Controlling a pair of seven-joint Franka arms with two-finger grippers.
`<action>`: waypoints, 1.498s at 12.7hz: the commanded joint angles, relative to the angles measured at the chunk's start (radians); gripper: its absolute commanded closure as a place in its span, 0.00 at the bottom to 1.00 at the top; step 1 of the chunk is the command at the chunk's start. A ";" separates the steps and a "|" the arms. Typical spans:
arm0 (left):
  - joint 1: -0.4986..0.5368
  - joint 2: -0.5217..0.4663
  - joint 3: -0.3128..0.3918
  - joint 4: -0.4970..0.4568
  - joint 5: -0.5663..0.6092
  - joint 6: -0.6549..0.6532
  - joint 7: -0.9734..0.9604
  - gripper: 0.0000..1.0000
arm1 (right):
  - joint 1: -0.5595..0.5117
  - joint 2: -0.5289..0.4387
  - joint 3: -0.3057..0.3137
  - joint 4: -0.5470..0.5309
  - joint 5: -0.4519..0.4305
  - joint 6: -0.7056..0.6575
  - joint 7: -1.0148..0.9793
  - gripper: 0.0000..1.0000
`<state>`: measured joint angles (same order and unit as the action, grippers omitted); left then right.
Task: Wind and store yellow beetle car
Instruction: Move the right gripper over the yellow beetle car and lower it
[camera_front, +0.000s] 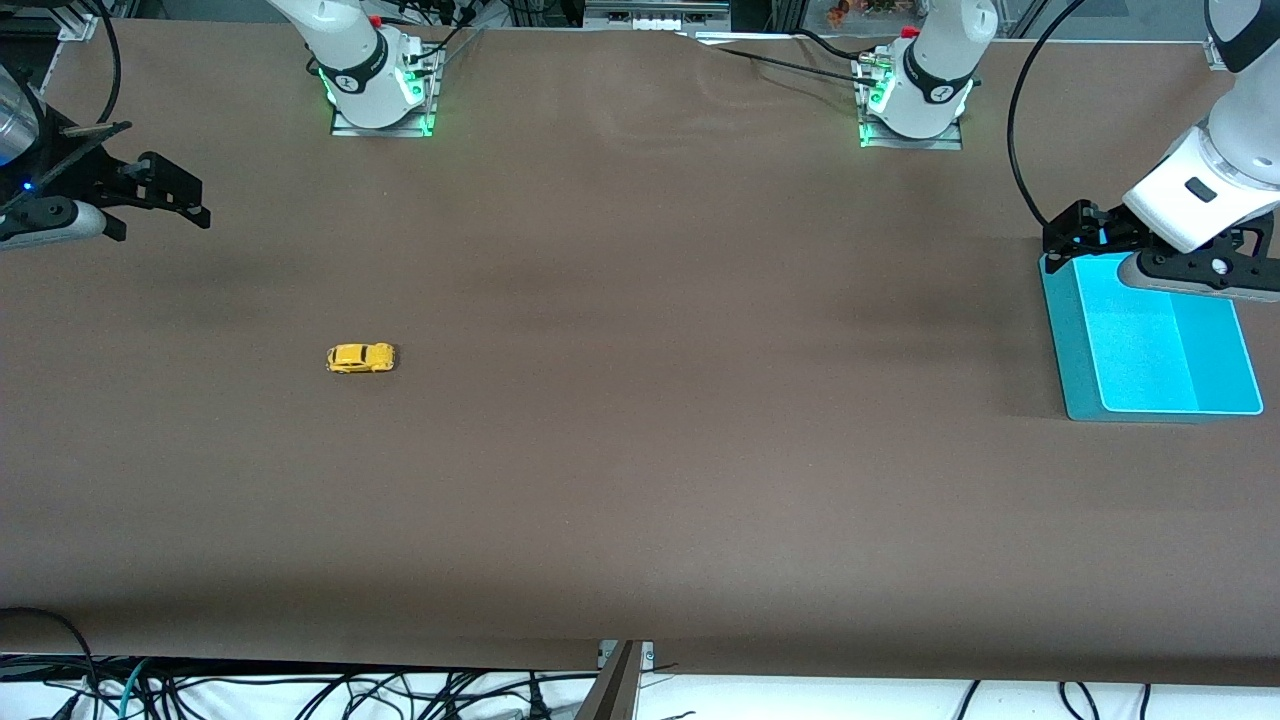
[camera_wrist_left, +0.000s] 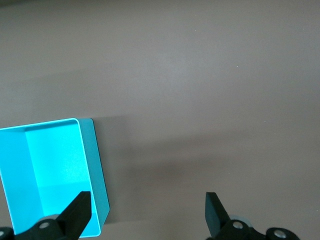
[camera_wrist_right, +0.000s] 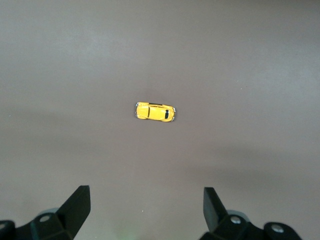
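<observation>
Right pincer (camera_wrist_right: 145, 210) open, high, well apart from yellow beetle car (camera_front: 361, 357).

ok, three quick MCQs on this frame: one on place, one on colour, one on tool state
1. Where is the yellow beetle car?
A. in the tray
B. on the table, toward the right arm's end
C. held in a tool

2. What colour is the tray?
A. cyan
B. red
C. white

3. How is the right tool set?
A. shut on the car
B. shut, holding nothing
C. open, holding nothing

Key: B, the car sits alone on the brown table; A, the tray under the left tool is cyan; C, the right wrist view shows its fingers spread with nothing between them.
</observation>
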<state>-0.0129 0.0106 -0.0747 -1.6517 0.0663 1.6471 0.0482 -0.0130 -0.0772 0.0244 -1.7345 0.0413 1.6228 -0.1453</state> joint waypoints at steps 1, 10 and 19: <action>-0.005 0.012 0.001 0.029 -0.005 -0.015 0.001 0.00 | 0.011 0.005 -0.011 0.018 -0.001 -0.011 0.015 0.00; 0.004 0.012 0.003 0.029 -0.005 -0.035 0.007 0.00 | 0.016 0.071 -0.001 -0.115 -0.003 0.109 -0.122 0.00; 0.004 0.012 0.003 0.029 -0.003 -0.035 0.006 0.00 | 0.016 0.183 0.035 -0.456 -0.004 0.647 -0.743 0.00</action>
<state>-0.0112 0.0107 -0.0714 -1.6507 0.0663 1.6315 0.0482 0.0045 0.1039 0.0581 -2.1215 0.0395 2.1690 -0.7349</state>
